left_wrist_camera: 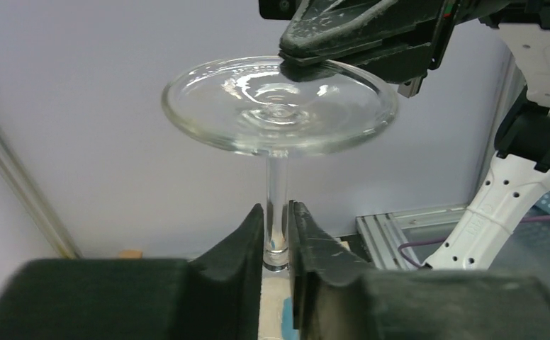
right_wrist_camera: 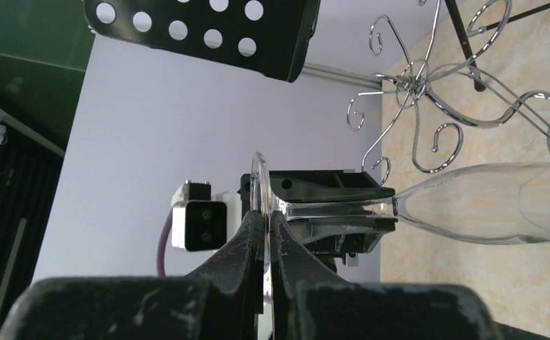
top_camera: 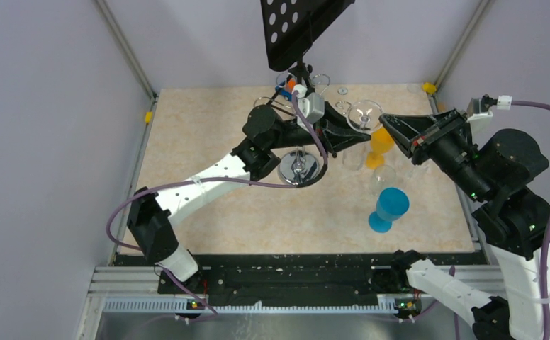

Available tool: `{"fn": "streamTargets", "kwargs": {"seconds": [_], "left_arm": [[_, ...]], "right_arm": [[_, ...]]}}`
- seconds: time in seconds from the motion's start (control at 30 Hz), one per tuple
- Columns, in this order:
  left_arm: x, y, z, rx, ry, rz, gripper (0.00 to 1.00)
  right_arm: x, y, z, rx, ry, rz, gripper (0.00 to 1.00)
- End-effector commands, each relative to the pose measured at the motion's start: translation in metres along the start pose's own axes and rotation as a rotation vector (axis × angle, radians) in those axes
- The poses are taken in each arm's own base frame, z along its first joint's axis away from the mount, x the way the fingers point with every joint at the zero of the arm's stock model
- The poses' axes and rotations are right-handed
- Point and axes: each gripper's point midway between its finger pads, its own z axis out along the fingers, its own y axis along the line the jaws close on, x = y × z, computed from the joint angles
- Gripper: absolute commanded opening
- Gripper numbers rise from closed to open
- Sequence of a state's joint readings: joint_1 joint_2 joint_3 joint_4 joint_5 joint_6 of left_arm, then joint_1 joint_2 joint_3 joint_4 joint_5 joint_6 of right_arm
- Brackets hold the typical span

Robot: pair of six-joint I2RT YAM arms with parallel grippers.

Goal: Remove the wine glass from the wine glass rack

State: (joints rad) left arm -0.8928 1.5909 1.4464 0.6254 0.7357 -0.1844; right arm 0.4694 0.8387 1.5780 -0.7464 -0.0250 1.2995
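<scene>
A clear wine glass (top_camera: 364, 113) hangs upside down, foot up, to the right of the chrome wine glass rack (top_camera: 300, 168) and apart from its scrolled arms (right_wrist_camera: 414, 85). My left gripper (top_camera: 357, 134) is shut on the stem; in the left wrist view the stem (left_wrist_camera: 277, 205) sits between the jaws of the left gripper (left_wrist_camera: 278, 227) under the round foot (left_wrist_camera: 279, 106). My right gripper (top_camera: 385, 126) is shut on the foot's rim; in the right wrist view the right gripper (right_wrist_camera: 266, 223) pinches the edge-on foot (right_wrist_camera: 259, 184), and the bowl (right_wrist_camera: 485, 202) points right.
A black perforated plate (top_camera: 300, 28) on a tripod stands over the back of the table, behind the rack. An orange glass (top_camera: 380, 145), a blue glass (top_camera: 389, 209) and clear glasses (top_camera: 354, 157) stand on the table below and to the right of the held glass.
</scene>
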Motion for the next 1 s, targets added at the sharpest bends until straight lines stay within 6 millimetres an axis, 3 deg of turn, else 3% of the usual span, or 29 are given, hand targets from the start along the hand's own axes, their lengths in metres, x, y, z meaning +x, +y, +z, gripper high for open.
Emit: {"fn": "streamTargets", "kwargs": {"seconds": [0.0, 0.03, 0.13, 0.3, 0.37, 0.5, 0.67, 0.77, 0.97], "left_arm": [[-0.021, -0.005, 0.007, 0.041, -0.043, 0.031, 0.09], [-0.021, -0.005, 0.008, 0.039, -0.043, 0.030, 0.00], [-0.028, -0.004, 0.008, 0.031, -0.058, 0.029, 0.00], [-0.054, 0.010, 0.007, -0.083, -0.122, 0.001, 0.00], [-0.068, 0.019, 0.004, -0.153, -0.159, -0.012, 0.00], [-0.106, 0.029, -0.005, -0.267, -0.251, -0.012, 0.00], [-0.169, 0.039, -0.028, -0.426, -0.467, -0.141, 0.00], [-0.198, 0.039, -0.044, -0.479, -0.583, -0.240, 0.00], [-0.229, 0.035, -0.066, -0.504, -0.738, -0.364, 0.00]], "right_arm": [[-0.001, 0.031, -0.009, -0.134, 0.003, 0.039, 0.00], [-0.001, 0.030, -0.009, -0.131, 0.005, 0.043, 0.00], [-0.001, 0.025, -0.006, -0.124, -0.001, 0.045, 0.01], [-0.019, 0.013, -0.012, -0.114, -0.124, 0.012, 0.58], [-0.026, 0.007, -0.017, -0.102, -0.167, -0.030, 0.70], [-0.029, -0.002, -0.017, -0.096, -0.196, -0.116, 0.74], [-0.022, -0.010, -0.013, -0.155, -0.190, -0.184, 0.77], [-0.015, -0.007, -0.009, -0.205, -0.163, -0.203, 0.80], [0.005, 0.021, -0.003, -0.364, -0.063, -0.242, 0.80]]}}
